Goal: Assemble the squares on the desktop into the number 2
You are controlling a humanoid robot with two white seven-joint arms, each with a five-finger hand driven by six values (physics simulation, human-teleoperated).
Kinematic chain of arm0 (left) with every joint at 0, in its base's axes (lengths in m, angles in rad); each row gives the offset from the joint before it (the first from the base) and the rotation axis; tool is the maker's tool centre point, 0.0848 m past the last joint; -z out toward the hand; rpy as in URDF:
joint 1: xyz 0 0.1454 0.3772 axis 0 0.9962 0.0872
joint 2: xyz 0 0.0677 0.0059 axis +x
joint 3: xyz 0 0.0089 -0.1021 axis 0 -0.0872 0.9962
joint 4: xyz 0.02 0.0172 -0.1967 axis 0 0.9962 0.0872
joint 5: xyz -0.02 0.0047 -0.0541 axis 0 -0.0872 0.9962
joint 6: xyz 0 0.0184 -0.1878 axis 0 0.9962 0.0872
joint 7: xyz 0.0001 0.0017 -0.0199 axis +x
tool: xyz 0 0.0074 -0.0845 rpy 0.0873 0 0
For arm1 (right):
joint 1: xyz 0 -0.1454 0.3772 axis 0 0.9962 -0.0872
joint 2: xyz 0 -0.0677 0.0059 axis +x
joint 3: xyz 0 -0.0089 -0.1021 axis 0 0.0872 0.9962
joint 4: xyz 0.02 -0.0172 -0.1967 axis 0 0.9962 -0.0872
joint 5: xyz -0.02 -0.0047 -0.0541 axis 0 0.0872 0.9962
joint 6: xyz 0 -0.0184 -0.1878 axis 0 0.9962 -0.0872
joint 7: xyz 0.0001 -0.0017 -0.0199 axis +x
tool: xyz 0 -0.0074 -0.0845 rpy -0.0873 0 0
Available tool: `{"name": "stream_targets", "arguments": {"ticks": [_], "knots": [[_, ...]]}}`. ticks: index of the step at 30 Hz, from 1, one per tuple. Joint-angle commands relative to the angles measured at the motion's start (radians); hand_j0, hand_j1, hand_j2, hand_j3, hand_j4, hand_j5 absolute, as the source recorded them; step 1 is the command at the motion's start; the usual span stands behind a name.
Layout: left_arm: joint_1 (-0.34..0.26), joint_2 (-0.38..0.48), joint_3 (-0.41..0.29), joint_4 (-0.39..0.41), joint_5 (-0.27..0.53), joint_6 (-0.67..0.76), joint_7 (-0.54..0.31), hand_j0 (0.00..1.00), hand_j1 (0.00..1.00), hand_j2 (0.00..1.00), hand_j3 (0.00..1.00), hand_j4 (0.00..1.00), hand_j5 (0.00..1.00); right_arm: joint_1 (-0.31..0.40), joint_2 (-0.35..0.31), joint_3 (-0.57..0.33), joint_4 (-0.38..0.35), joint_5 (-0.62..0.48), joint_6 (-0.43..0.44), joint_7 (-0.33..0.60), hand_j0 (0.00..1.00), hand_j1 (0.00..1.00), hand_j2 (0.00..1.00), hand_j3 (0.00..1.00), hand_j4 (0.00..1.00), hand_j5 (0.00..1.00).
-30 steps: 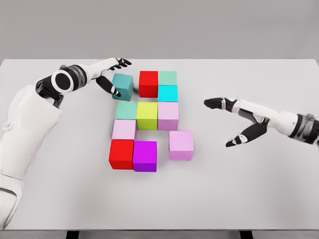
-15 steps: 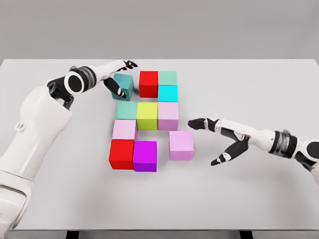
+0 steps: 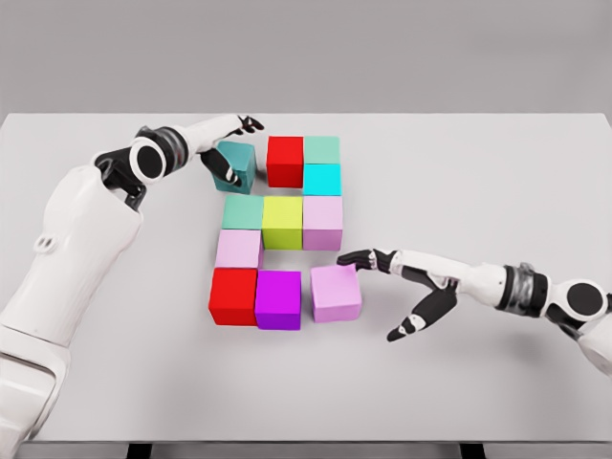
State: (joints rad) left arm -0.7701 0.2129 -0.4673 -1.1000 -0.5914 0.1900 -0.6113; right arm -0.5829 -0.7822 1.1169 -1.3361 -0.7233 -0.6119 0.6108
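At centre frame, the right hand [image 3: 382,277], fingers spread and gripping nothing, is touching the right side of a loose pink cube [image 3: 335,293], which is sitting just right of the magenta cube [image 3: 278,299]. At upper left, the left hand [image 3: 228,151] is open over a dark teal cube [image 3: 236,164] beside the red cube [image 3: 285,160] on the white surface [image 3: 497,172].

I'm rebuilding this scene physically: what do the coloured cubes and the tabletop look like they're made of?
Being a simulator render, it's guesswork. The cubes, such as the red cube and yellow-green cube, look like matte painted wood or plastic: flat solid colour, no gloss. The tabletop looks like smooth matte grey laminate, without grain.
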Motion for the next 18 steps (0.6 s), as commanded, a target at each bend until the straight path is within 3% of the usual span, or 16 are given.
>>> {"name": "stream_targets", "arguments": {"ticks": [1, 7, 8, 10, 11, 12, 14, 15, 18], "knots": [[0.0, -0.006, 0.015, -0.001, -0.027, -0.001, 0.0, 0.92, 0.92, 0.92, 0.92, 0.92, 0.92, 0.0, 0.0, 0.0, -0.011, -0.005, 0.001, 0.0, 1.0, 1.0, 1.0, 1.0, 1.0, 1.0], [0.0, -0.009, 0.016, -0.004, -0.036, -0.001, 0.0, 0.92, 0.92, 0.92, 0.92, 0.92, 0.92, -0.014, -0.011, -0.077, 0.029, -0.018, 0.001, 0.0, 1.0, 1.0, 1.0, 1.0, 1.0, 1.0], [0.0, -0.009, 0.016, -0.004, -0.036, -0.001, 0.0, 0.92, 0.92, 0.92, 0.92, 0.92, 0.92, -0.029, -0.026, -0.083, 0.029, -0.018, 0.001, 0.0, 1.0, 1.0, 1.0, 1.0, 1.0, 1.0], [0.0, -0.017, 0.016, -0.009, -0.038, -0.001, 0.0, 0.92, 0.92, 0.92, 0.92, 0.92, 0.92, -0.061, -0.137, -0.074, -0.003, 0.021, 0.001, 0.0, 1.0, 1.0, 1.0, 1.0, 1.0, 1.0], [0.0, -0.018, 0.016, -0.011, -0.038, -0.001, 0.0, 0.92, 0.92, 0.92, 0.92, 0.92, 0.92, -0.095, -0.179, -0.074, -0.04, 0.121, 0.001, 0.0, 1.0, 1.0, 1.0, 1.0, 1.0, 1.0], [0.0, -0.02, 0.016, -0.009, -0.038, -0.001, 0.0, 0.92, 0.92, 0.92, 0.92, 0.92, 0.92, -0.129, -0.221, -0.075, -0.101, 0.29, 0.001, 0.0, 1.0, 1.0, 1.0, 1.0, 1.0, 1.0], [0.0, -0.038, 0.018, -0.009, -0.057, -0.001, 0.0, 0.92, 0.92, 0.92, 0.92, 0.92, 0.92, -0.144, -0.293, -0.081, -0.34, 0.862, 0.001, 0.0, 1.0, 1.0, 1.0, 1.0, 1.0, 1.0], [0.0, -0.044, 0.018, -0.009, -0.061, -0.001, 0.0, 0.92, 0.92, 0.92, 0.92, 0.92, 0.92, -0.144, -0.301, -0.085, -0.391, 1.036, 0.001, 0.0, 1.0, 1.0, 1.0, 1.0, 1.0, 1.0], [0.0, -0.046, 0.018, -0.009, -0.064, -0.001, 0.0, 0.92, 0.92, 0.92, 0.92, 0.92, 0.92, -0.156, -0.304, -0.085, -0.4, 1.088, 0.001, 0.0, 1.0, 1.0, 1.0, 1.0, 1.0, 1.0]]}}
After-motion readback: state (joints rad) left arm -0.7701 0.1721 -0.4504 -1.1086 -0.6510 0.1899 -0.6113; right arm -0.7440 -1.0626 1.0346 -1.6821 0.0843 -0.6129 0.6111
